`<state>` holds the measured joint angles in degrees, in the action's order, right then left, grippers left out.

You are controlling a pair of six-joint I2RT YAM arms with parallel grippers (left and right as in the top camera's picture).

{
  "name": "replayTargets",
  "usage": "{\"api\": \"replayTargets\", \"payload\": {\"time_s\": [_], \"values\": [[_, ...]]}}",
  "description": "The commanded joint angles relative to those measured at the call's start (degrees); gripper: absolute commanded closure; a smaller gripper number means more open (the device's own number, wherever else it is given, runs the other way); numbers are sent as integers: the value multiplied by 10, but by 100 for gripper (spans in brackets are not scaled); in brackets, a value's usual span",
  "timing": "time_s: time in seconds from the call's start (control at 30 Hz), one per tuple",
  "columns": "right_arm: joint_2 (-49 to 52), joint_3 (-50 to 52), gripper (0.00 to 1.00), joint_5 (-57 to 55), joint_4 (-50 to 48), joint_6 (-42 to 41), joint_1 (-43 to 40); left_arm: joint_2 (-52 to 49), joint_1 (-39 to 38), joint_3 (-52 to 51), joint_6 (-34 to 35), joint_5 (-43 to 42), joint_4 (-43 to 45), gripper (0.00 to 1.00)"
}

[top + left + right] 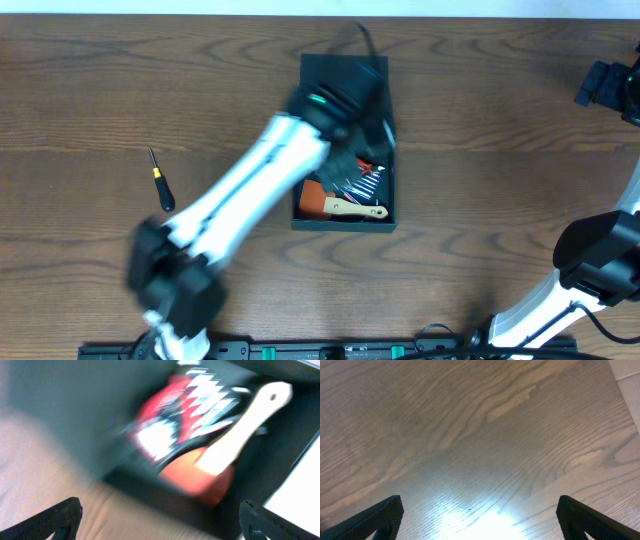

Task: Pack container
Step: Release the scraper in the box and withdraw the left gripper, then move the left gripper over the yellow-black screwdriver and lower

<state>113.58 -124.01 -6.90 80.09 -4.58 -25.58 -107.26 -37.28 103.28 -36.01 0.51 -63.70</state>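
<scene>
The dark teal container (345, 224) stands mid-table with its flap lid (330, 68) folded back at the far side. Inside lie an orange scraper with a pale wooden handle (356, 210) and a red, black and white packet (366, 183). My left gripper (160, 512) hovers open above the container, nothing between its fingers; the scraper (245, 425) and packet (175, 415) show blurred below. My right gripper (479, 510) is open over bare wood, at the far right (605, 85).
A screwdriver (160, 182) with a black handle and yellow band lies on the wooden table (90, 100) to the left of the container. The left arm (240, 200) crosses diagonally from the front edge to the box.
</scene>
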Motion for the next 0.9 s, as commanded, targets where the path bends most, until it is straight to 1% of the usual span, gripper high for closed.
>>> {"api": "replayTargets", "payload": {"time_s": [0.0,0.1,0.2,0.23,0.33,0.37,0.47,0.6,0.77,0.87], "values": [[0,2,1,3,5,-9,-3,88,83,25,115,62,-26,2],[0,2,1,3,9,-5,-3,133,193,25,204,62,-42,1],[0,2,1,3,13,-5,-3,150,306,25,291,55,-49,2],[0,2,1,3,14,-5,-3,150,340,24,306,39,-51,2],[0,2,1,3,16,-5,-3,136,423,12,322,-37,-50,2],[0,2,1,3,16,-5,-3,128,446,6,336,-46,-50,2],[0,2,1,3,16,-5,-3,98,493,-17,379,-46,-48,2],[0,2,1,3,16,-5,-3,49,524,-42,400,-47,-48,2],[0,2,1,3,15,-5,-3,-15,525,-62,400,-83,-48,1],[0,2,1,3,15,-5,-3,-50,518,-70,400,-89,-41,1]]}}
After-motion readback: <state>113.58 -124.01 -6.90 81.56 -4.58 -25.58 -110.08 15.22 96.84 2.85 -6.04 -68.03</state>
